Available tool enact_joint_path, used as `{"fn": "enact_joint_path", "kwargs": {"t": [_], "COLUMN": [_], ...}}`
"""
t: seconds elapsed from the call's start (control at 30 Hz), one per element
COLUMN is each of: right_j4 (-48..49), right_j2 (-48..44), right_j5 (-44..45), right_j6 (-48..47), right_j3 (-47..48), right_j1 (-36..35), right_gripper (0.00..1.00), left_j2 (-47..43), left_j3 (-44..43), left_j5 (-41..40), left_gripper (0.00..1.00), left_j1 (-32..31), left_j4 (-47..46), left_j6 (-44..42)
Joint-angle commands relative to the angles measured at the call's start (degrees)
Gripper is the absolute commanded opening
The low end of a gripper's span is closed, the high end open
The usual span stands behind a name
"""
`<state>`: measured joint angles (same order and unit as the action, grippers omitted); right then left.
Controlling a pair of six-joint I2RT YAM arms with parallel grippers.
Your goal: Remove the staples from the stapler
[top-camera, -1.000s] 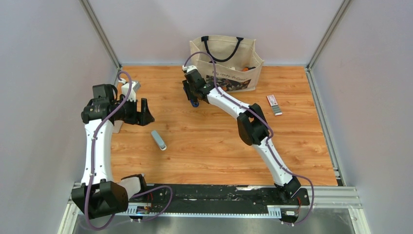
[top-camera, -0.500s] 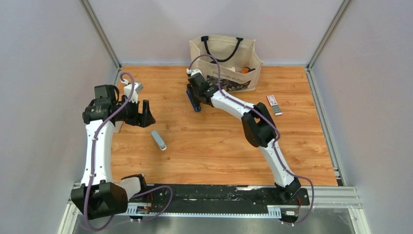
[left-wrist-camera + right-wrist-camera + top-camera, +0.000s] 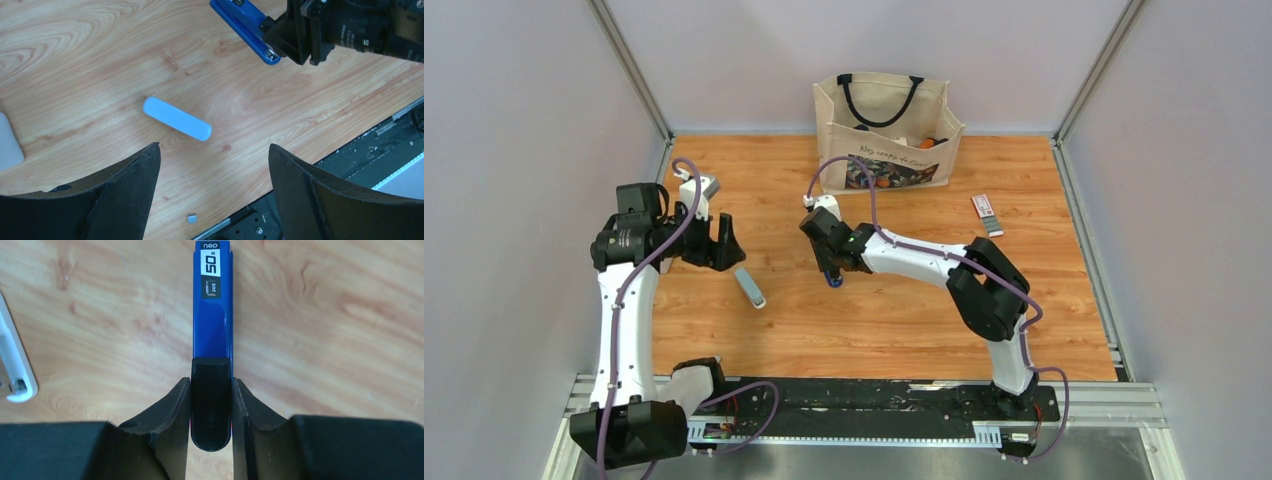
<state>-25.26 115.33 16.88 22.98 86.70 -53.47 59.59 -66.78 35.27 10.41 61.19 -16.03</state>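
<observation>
**Right gripper clamping the blue stapler mid-counter; left gripper spread wide above the pale stick**

The orange wood-grain counter (image 3: 874,330) is carrying everything here. At its far edge a beige canvas tote bag with black handles (image 3: 886,130) is standing upright, with things inside that I cannot make out.

The right arm is reaching in low across the middle of the counter. Its right gripper (image 3: 829,268) (image 3: 211,382) is squeezing narrowly on the black front end of the slim blue stapler with black parts (image 3: 212,305) (image 3: 245,25). One finger is pressing on each side, and the blue body is sticking straight out ahead of the fingertips. The top of the stapler is showing a label reading "50" and "24/8". I cannot tell whether its rear end is touching the wood.

The left arm is hanging over the left side of the counter. The left gripper (image 3: 714,240) (image 3: 213,146) is spread wide with nothing between its fingers.

Below it, the pale grey-white, round-ended stick tool (image 3: 176,119) (image 3: 749,287) is lying flat on the wood, apart from both grippers and near the stapler.

Well off to the far right, a small flat white-and-red box (image 3: 983,206) is lying on the counter. A short thin grey strip of staples (image 3: 993,227) is lying just beside it, too small to read clearly.
</observation>
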Motion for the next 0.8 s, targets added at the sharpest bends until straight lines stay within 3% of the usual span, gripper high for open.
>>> {"fn": "enact_joint_path", "kwargs": {"t": [0.0, 0.13, 0.27, 0.4, 0.77], "right_j4": [-1.7, -5.7, -8.0, -10.2, -11.0], "right_j2": [-5.9, -5.6, -5.7, -5.2, -3.0], "right_j5": [4.7, 5.3, 5.7, 5.3, 4.5], "right_j6": [8.1, 10.6, 12.0, 11.7, 10.2], "right_j3": [-3.2, -1.8, -1.1, 0.0, 3.6], "right_j1": [-2.3, -4.4, -4.8, -4.8, -4.8], "right_gripper": [0.16, 0.24, 0.47, 0.59, 0.51], "left_j2": [-1.3, -2.5, -3.5, -3.9, -3.7], "left_j3": [-0.7, -0.7, 0.0, 0.5, 2.2], "left_j5": [0.3, 0.3, 0.2, 0.8, 0.9], "left_gripper": [0.87, 0.87, 0.88, 0.87, 0.88], "left_j1": [-0.7, -0.7, -0.7, -0.7, -0.7], "left_j4": [2.1, 2.8, 2.7, 2.7, 3.8], "left_j6": [-1.4, -1.6, -1.5, -1.4, -3.2]}}
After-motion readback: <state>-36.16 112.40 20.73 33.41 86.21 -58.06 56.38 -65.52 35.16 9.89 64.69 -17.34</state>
